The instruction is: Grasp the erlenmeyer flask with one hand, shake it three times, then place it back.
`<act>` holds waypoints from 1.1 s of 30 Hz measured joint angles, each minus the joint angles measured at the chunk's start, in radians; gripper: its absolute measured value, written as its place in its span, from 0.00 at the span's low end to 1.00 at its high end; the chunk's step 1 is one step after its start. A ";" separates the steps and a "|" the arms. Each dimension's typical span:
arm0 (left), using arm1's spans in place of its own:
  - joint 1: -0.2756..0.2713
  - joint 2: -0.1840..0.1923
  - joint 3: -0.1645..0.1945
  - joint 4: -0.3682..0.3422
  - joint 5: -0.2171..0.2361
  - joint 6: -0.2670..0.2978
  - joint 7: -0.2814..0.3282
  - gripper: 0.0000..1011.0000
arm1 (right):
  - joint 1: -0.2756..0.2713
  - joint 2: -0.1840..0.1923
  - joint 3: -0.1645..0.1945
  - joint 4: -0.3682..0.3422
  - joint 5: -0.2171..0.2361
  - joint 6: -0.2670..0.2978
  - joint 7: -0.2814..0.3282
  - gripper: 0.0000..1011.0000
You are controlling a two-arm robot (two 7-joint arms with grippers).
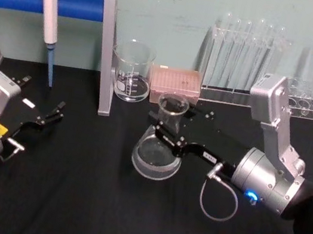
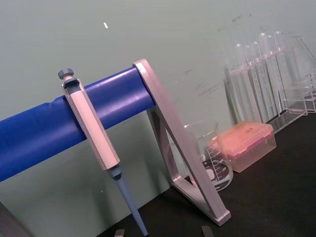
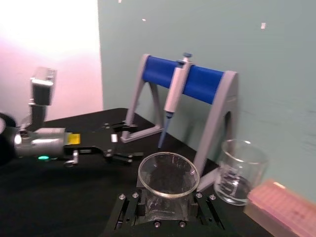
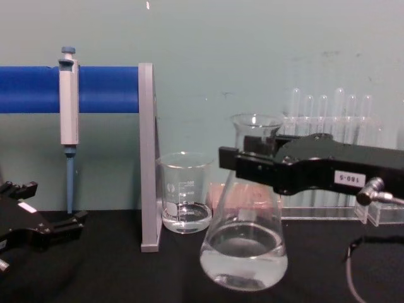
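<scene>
we hold the clear glass conical flask (image 1: 155, 156) near upright by its neck, the fingers of our right black gripper (image 1: 168, 130) clenched around it; our left gripper (image 1: 54, 114) lies released, well apart.

We read just one thing: the white label (image 4: 349, 177) on the right gripper (image 4: 241, 154) looks like "160-5"; beaker (image 4: 184, 189) print is illegible.

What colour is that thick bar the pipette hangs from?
Bright blue. The bar shows best in the chest view.
</scene>
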 joint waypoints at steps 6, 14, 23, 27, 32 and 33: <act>0.000 0.000 0.000 0.000 0.000 0.000 0.000 0.99 | 0.002 0.014 -0.023 -0.009 0.013 -0.007 0.020 0.45; 0.000 0.000 0.000 0.000 0.000 0.000 0.000 0.99 | 0.017 0.027 -0.049 -0.009 0.026 -0.016 0.036 0.45; 0.000 0.000 0.000 0.000 0.000 0.000 0.000 0.99 | 0.033 0.023 -0.047 0.021 0.025 -0.023 0.003 0.45; 0.000 0.000 0.000 0.000 0.000 0.000 0.000 0.99 | 0.035 0.018 -0.028 0.035 0.013 -0.024 -0.034 0.45; 0.000 0.000 0.000 0.000 0.000 0.000 0.000 0.99 | 0.030 0.011 0.003 0.050 -0.007 -0.026 -0.083 0.45; 0.000 0.000 0.000 0.000 0.000 0.000 0.000 0.99 | 0.030 0.011 0.003 0.050 -0.007 -0.026 -0.083 0.45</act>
